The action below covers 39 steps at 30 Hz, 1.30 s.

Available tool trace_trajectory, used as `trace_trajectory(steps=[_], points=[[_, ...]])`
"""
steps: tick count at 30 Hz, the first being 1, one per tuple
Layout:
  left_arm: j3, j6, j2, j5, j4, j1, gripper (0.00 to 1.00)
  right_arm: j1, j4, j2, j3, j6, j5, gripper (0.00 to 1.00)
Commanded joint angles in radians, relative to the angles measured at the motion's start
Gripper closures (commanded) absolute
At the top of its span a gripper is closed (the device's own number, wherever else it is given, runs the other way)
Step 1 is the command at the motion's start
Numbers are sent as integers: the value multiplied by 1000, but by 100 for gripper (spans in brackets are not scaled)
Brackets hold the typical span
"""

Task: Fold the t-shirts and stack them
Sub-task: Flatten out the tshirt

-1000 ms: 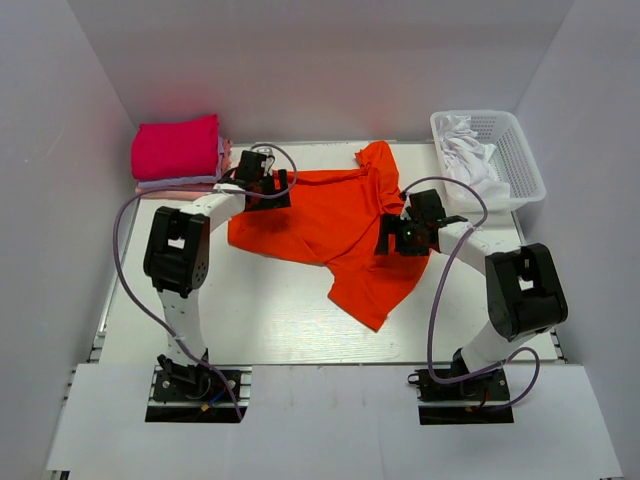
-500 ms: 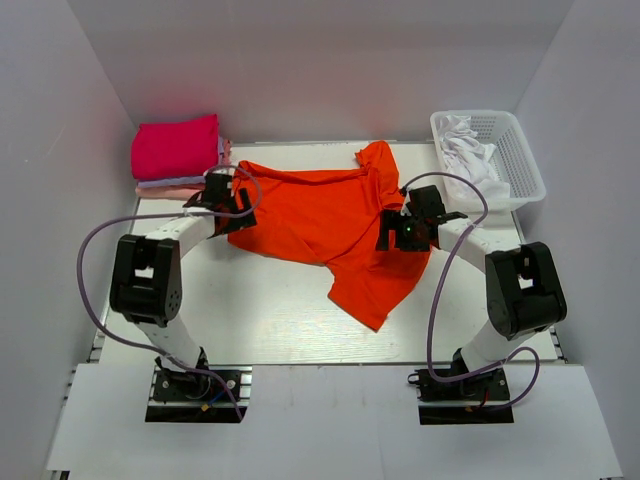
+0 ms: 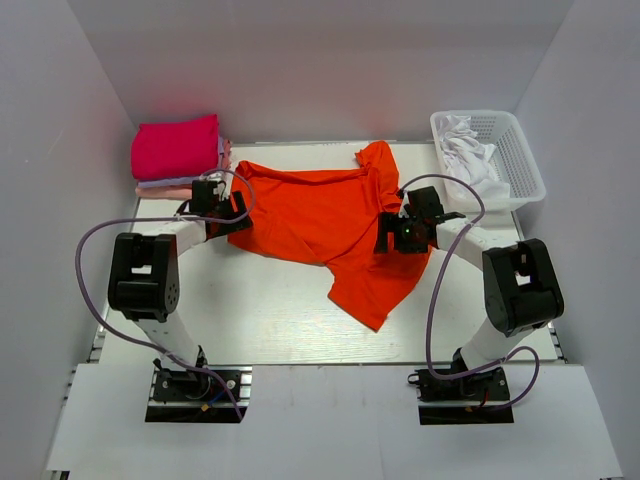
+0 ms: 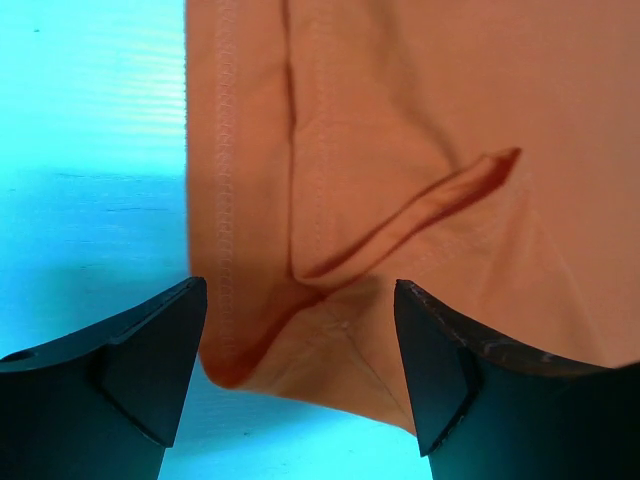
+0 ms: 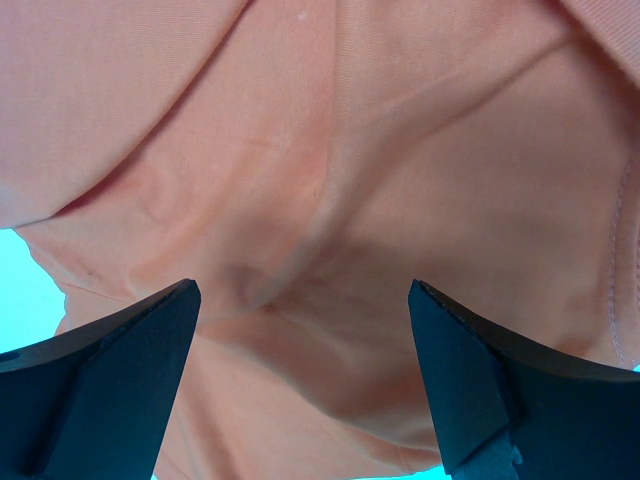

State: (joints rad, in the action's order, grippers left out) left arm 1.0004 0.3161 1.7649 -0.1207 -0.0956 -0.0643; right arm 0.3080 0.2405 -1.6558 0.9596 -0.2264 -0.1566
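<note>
The orange-red t-shirt (image 3: 320, 215) is spread crumpled on the bench (image 3: 260, 325), and the left fingers (image 4: 140, 350) at its left edge and the right fingers (image 5: 110, 370) over its right side are held wide apart, evidently for pinching it flat.

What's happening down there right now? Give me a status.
Left tool open at the edge of orange shirt. Right tool open over its cloth. Shirt loose, unfolded. Nothing blocking.

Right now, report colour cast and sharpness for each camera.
Top view: even light, sharp, the shirt vivid orange-red, the table white. Left wrist view: table tinted cyan, shirt dulled to brownish orange, stitching crisp. Right wrist view: same cast, shirt fills nearly everything.
</note>
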Motion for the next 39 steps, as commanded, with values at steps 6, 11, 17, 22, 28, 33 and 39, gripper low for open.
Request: trace_trajectory(steps=[6, 11, 17, 22, 28, 33, 39], points=[[26, -94, -38, -121, 31, -15, 15, -3, 0, 14, 16, 19, -14, 10], [37, -112, 13, -214, 62, -15, 18, -3, -3, 22, 13, 19, -9, 10], [38, -123, 62, -238, 62, -15, 22, -4, -3, 17, 18, 22, -15, 10], [40, -123, 73, -229, 62, -15, 28, -1, -6, 28, 8, 24, -14, 10], [29, -123, 39, -125, 48, -15, 30, -4, -12, 30, 5, 30, -30, 10], [20, -132, 30, -192, 48, -15, 37, -4, -12, 24, 10, 29, -32, 10], [20, -109, 21, -235, 23, -5, 84, -3, -13, 16, 11, 29, -41, 10]])
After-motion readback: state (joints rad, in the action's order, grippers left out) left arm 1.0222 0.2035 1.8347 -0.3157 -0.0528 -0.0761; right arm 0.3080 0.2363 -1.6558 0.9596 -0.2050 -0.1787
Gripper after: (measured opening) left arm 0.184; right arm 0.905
